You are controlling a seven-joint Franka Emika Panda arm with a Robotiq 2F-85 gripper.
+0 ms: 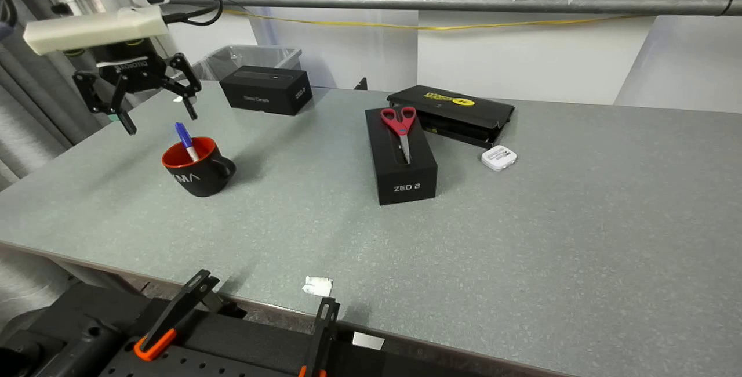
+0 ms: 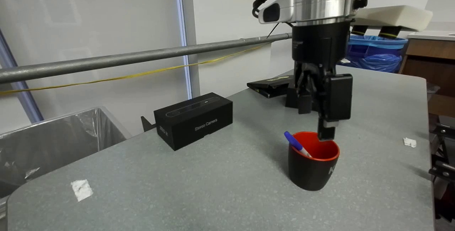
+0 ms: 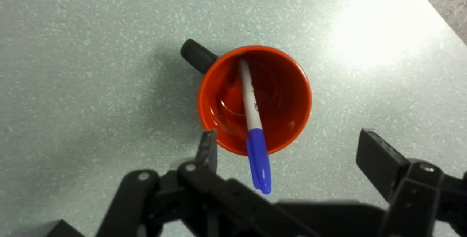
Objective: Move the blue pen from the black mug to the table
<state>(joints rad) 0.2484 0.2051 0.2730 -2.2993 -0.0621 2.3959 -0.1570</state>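
Observation:
The blue pen (image 1: 185, 135) leans in the black mug (image 1: 202, 176), its blue cap sticking out over the red rim. The pen (image 2: 295, 143) and mug (image 2: 308, 172) show in an exterior view too. In the wrist view the pen's white body (image 3: 250, 96) lies inside the mug (image 3: 282, 94), cap toward me. The mug stands upright on the speckled grey table (image 1: 301, 214). My gripper (image 1: 163, 123) is open and empty above the mug. In the wrist view the pen's cap lies between the spread fingers (image 3: 286, 142), nearer the left one, and apart from both.
A black box (image 1: 264, 91) stands behind the mug. Red-handled scissors (image 1: 400, 124) lie on another black box (image 1: 406, 180), with a flat black case (image 1: 455, 109) and a white case (image 1: 498, 158) nearby. A clear bin (image 2: 64, 135) stands past the table edge.

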